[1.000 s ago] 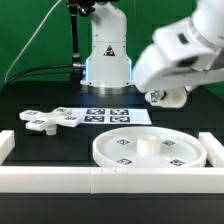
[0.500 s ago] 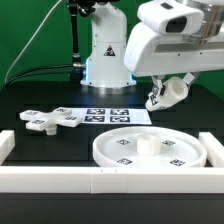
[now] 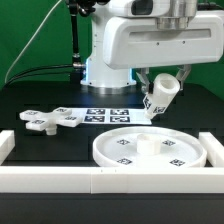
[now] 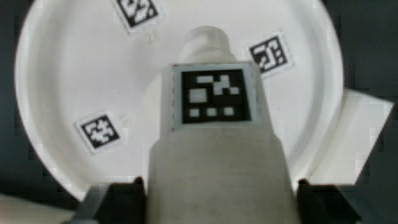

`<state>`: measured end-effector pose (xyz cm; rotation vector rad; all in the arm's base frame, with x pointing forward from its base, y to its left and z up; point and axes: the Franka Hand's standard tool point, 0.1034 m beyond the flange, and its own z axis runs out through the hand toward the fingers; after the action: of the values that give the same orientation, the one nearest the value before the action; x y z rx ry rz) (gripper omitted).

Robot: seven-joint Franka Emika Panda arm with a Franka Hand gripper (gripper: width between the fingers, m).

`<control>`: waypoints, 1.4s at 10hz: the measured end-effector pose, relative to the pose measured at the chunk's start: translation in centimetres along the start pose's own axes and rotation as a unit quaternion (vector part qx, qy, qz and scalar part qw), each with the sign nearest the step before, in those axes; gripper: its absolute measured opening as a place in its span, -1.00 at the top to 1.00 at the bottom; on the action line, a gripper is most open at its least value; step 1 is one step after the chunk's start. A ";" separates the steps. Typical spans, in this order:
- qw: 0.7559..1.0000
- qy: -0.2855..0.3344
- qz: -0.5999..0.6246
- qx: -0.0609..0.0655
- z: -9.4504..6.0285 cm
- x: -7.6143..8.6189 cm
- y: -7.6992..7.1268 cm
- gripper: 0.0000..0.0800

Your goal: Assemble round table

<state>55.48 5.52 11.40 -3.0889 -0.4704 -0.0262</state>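
My gripper is shut on the short cylinder leg, a white piece with a black-and-white tag, and holds it tilted in the air above the far edge of the round disc. In the wrist view the leg fills the middle between my dark fingers, with the disc and its tags below it. The disc lies rim up at the front of the black table, with a raised hub in its middle. The flat cross-shaped base lies at the exterior view's left.
The marker board lies behind the disc, before the robot's white pedestal. A long white border rail runs along the table's front, with raised ends at both sides.
The arm has swung from the exterior view's right toward the middle, carrying the leg leftward until it hangs above the disc's far edge. The disc and base have not moved.
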 end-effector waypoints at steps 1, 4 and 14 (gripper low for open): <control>1.000 0.029 0.002 -0.004 0.1 -0.1 0.1 -0.02; 0.994 0.103 -0.004 -0.023 -0.8 0.7 0.7 -0.02; 0.976 0.212 -0.021 -0.055 0.7 -0.1 1.0 -0.02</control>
<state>55.71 4.52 10.65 -3.0432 -0.5245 -0.7160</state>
